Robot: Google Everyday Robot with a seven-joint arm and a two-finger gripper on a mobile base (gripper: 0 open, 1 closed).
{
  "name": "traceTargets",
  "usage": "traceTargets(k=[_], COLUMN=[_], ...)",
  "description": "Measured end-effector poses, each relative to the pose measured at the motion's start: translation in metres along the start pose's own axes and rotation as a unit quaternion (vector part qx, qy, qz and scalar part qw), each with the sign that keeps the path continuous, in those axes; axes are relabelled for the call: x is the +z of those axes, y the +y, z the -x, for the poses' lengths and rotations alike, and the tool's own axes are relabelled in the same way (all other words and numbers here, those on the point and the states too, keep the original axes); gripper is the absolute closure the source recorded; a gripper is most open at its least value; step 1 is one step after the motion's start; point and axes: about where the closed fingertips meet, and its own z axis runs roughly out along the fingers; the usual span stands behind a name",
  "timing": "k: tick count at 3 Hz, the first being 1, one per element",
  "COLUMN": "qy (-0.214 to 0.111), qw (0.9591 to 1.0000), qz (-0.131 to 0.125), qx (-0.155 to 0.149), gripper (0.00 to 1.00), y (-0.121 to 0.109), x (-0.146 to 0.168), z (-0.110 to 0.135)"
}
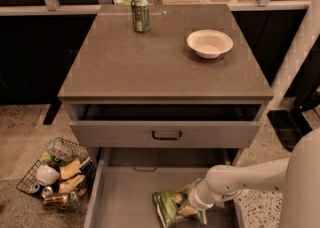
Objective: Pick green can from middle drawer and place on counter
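Reaching into the open middle drawer (125, 197) from the right, the white arm puts the gripper (189, 206) at the right edge of the green can (167, 208), which is really a crumpled green foil bag lying flat on the drawer floor, right of centre. Gripper overlaps the bag; clamped on it or loose, can't tell from this angle. Upper drawer front (115, 134) with black handle (166, 135) sits partly pulled out above. Counter (150, 67) carries an upright green-and-silver drink can (140, 14) at the back and a white bowl (210, 43) to its right, well apart. Wire basket (25, 184) of trash on the floor left of the cabinet
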Motion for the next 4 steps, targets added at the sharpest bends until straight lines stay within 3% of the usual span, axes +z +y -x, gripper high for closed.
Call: traceTargets(k=[1,3,4], qy=[0.000,0.000,-0.011], qw=[1.0000,1.0000,0.9992], qz=[0.001,0.001,0.018], qx=[0.000,0.000,-0.033], gripper=[1.00,1.00,1.00], y=[0.001,0.001,0.012], x=[0.001,0.000,-0.020], z=[0.000,0.001,0.030])
